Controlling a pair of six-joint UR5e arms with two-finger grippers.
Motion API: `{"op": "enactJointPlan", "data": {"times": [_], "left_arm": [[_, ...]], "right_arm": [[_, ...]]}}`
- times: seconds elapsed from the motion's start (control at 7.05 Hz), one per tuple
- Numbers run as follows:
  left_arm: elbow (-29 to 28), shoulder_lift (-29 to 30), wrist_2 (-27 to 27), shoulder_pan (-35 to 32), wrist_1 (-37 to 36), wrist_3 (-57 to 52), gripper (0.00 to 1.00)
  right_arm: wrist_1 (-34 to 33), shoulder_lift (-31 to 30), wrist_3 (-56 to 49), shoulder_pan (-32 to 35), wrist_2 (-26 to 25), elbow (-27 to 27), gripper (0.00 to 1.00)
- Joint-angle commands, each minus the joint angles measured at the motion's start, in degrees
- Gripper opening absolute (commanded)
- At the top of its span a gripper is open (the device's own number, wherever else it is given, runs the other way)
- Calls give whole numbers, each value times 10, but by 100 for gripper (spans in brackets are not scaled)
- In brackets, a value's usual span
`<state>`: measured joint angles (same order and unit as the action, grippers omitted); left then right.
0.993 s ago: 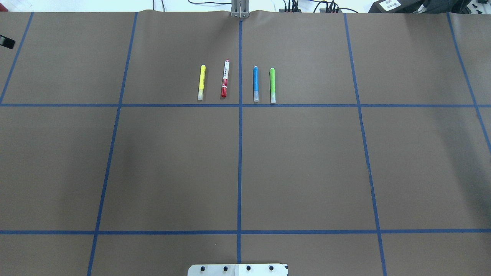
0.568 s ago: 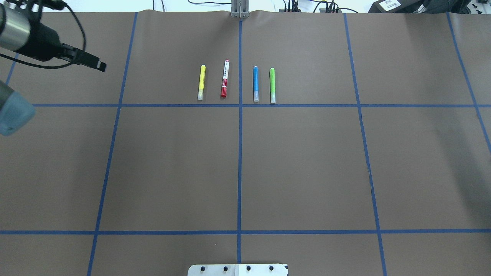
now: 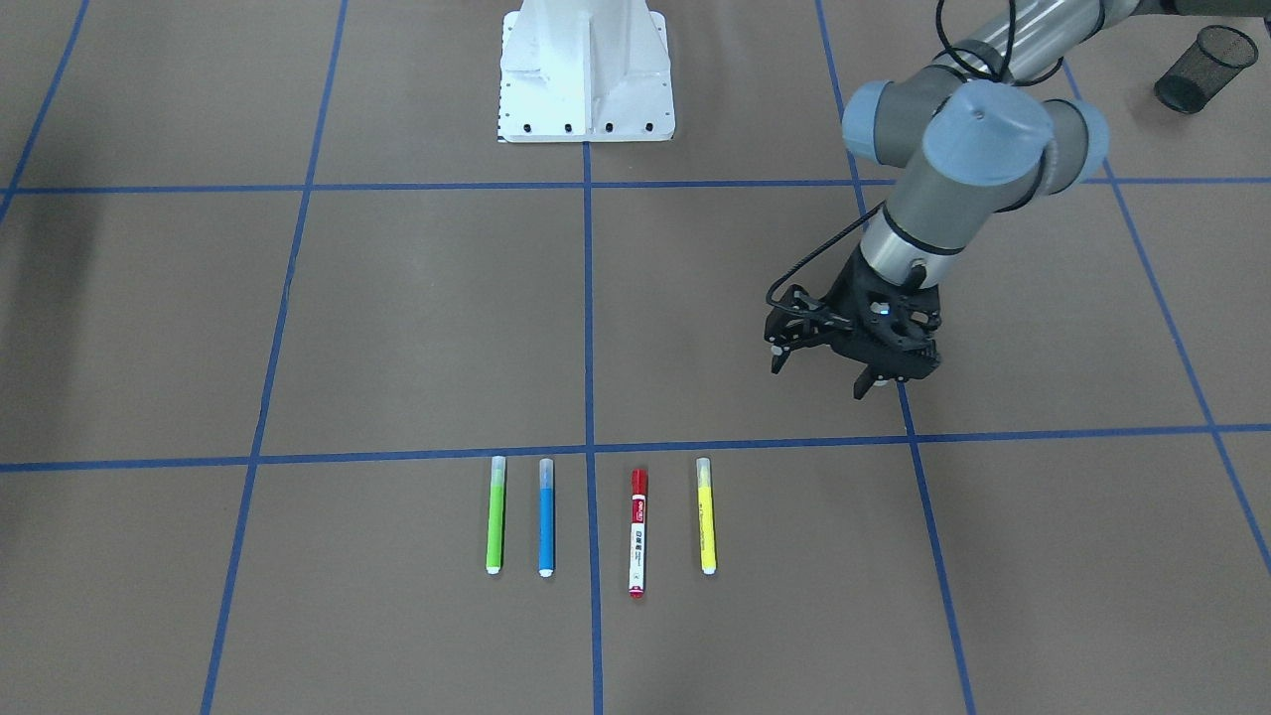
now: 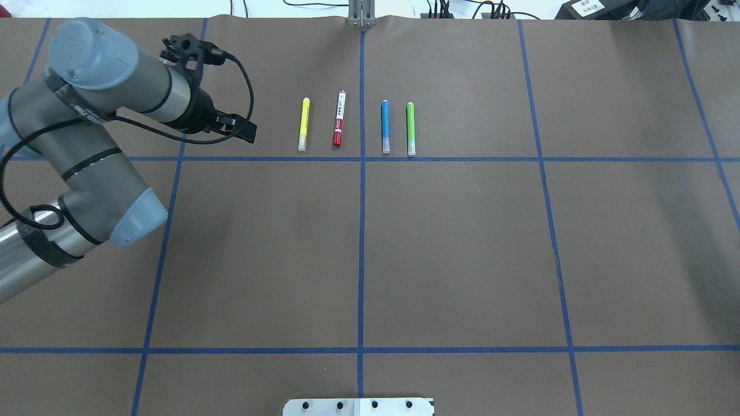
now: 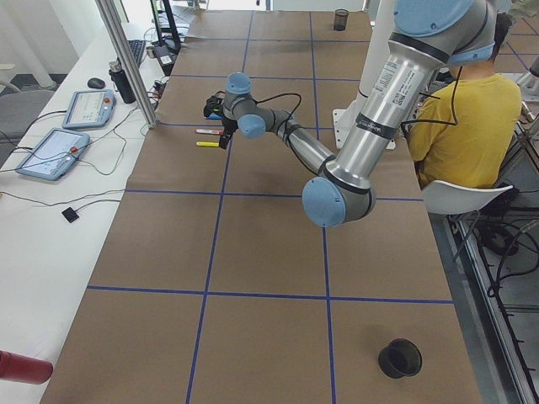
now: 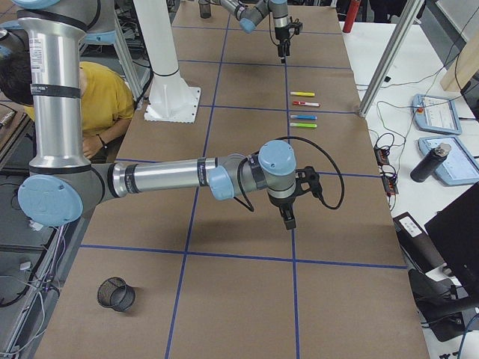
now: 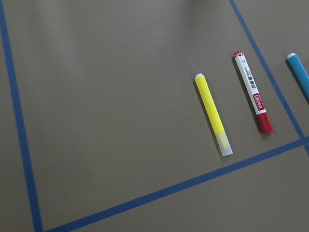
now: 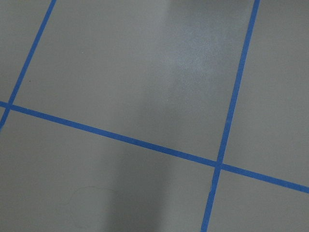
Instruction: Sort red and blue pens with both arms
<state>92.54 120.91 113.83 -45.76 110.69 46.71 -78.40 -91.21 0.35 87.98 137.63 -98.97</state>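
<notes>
Matte brown paper-covered table (image 4: 462,260) with a blue tape grid. Four slim cylindrical pens lie parallel at 12 o'clock of centre: yellow pen (image 4: 303,124), white-barrelled red marker (image 4: 339,118), clear-capped blue pen (image 4: 385,126), green pen (image 4: 411,128). The black left gripper (image 3: 822,377) hovers at 9 o'clock of the row, jaws apart and empty. Right gripper (image 6: 289,217): opening cannot be told.

Open brown table (image 4: 272,231) lies between the left gripper (image 3: 820,379) and the yellow pen (image 4: 303,124). The red marker (image 4: 339,118) lies parallel just beyond, leaving a narrow gap.
</notes>
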Motion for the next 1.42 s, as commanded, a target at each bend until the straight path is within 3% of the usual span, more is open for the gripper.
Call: {"op": "enactJointPlan", "data": {"times": [0.0, 0.71, 1.14, 1.28], "left_arm": [[-92, 86, -12, 34, -6, 82, 98], [-281, 235, -37, 47, 0, 189, 72], [-377, 291, -66, 68, 1, 183, 70], [-394, 302, -70, 70, 3, 183, 64]], "right_arm": [[1, -2, 0, 0, 0, 0, 100], [1, -3, 0, 0, 0, -1, 100], [1, -3, 0, 0, -1, -2, 100], [1, -3, -1, 0, -1, -2, 100]]}}
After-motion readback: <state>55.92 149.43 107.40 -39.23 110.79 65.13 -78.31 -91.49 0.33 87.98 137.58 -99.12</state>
